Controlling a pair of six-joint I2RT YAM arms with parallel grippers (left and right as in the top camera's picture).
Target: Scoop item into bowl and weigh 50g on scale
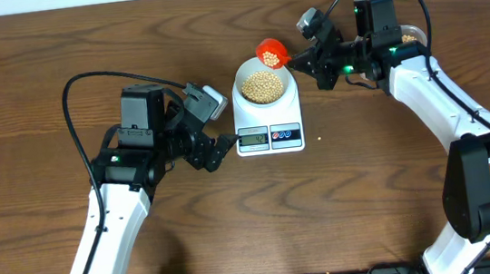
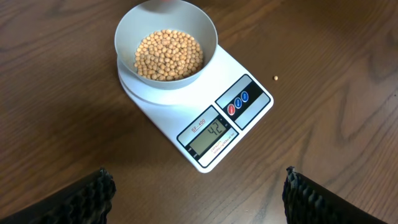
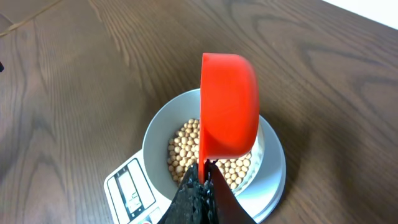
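Over the table, the scoop clenched by the right gripper should be tipped gently into the bowl; left gripper released.

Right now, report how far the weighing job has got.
Done: the bowl sits on the scale with beans in it; the display appears to read 42. In hand: the right gripper is shut on the red scoop by its handle, scoop tipped over the bowl; the left gripper is open, empty. Left: a few more beans to reach 50.
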